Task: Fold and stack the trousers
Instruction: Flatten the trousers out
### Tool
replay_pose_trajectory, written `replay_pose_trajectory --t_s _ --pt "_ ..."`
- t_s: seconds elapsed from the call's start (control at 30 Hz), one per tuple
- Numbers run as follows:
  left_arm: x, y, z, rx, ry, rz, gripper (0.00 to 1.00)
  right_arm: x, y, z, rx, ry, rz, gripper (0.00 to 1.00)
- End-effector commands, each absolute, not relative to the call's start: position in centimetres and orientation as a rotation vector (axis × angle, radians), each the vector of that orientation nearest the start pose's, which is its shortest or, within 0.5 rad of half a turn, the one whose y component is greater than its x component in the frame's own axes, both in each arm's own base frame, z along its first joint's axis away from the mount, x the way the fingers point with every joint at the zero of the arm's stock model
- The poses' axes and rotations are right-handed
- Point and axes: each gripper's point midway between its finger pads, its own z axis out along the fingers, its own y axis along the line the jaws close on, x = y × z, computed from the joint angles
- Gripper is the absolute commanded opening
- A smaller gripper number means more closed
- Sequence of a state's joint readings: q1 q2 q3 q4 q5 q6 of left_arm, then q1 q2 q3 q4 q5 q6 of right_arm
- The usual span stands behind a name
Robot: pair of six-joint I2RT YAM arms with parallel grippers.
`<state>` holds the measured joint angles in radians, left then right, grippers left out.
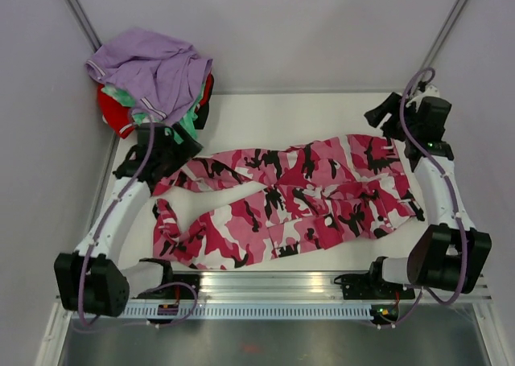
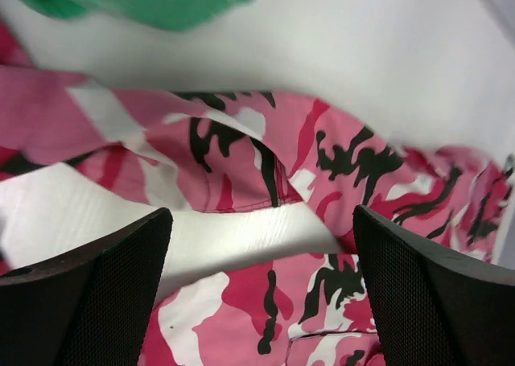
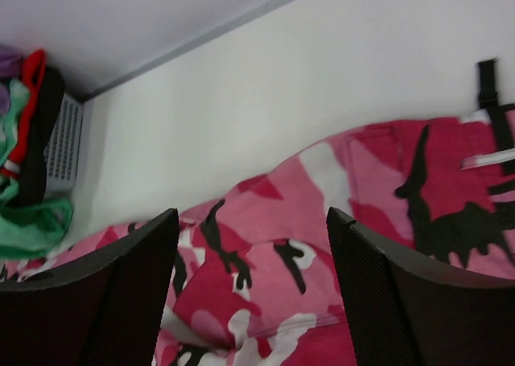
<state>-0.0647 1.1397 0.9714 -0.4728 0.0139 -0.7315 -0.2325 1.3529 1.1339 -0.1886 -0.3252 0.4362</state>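
The pink camouflage trousers (image 1: 298, 199) lie spread across the white table, waist to the right, both legs running left and apart. My left gripper (image 1: 170, 158) is open over the far leg's end; the left wrist view shows both legs (image 2: 241, 153) with a strip of bare table between them and my fingers (image 2: 88, 294) wide apart. My right gripper (image 1: 396, 131) is open above the waist's far corner; the right wrist view shows the camouflage cloth (image 3: 314, 221) between its spread fingers (image 3: 402, 294). Neither gripper holds anything.
A heap of clothes sits at the back left corner: a lavender garment (image 1: 153, 70) on top of green (image 1: 190, 121) and red (image 1: 113, 113) ones. The green cloth also shows in the left wrist view (image 2: 153, 0). The table's metal rail (image 1: 273, 284) runs along the near edge.
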Motion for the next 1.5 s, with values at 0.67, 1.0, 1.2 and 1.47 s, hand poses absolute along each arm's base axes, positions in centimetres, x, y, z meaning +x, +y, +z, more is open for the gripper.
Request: replay_pose_trajectory --t_s 0.67,1.0,1.2,1.47 --pt "45.2 -13.2 9.7 -0.772 2.150 -0.336 0.83 34.8 -0.2 16.2 0.588 2.153 0.414 0.80" --pt "46.1 -15.9 17.0 -0.602 2.034 -0.488 0.02 34.5 -0.3 17.2 0.641 2.126 0.426 0.80" --pt "35.7 -14.1 19.9 -0.659 1.961 -0.447 0.02 35.2 0.4 17.2 0.653 2.132 0.484 0.80" --pt "25.4 -10.3 12.4 -0.776 2.176 -0.356 1.00 36.3 0.2 14.9 0.647 2.195 0.473 0.80"
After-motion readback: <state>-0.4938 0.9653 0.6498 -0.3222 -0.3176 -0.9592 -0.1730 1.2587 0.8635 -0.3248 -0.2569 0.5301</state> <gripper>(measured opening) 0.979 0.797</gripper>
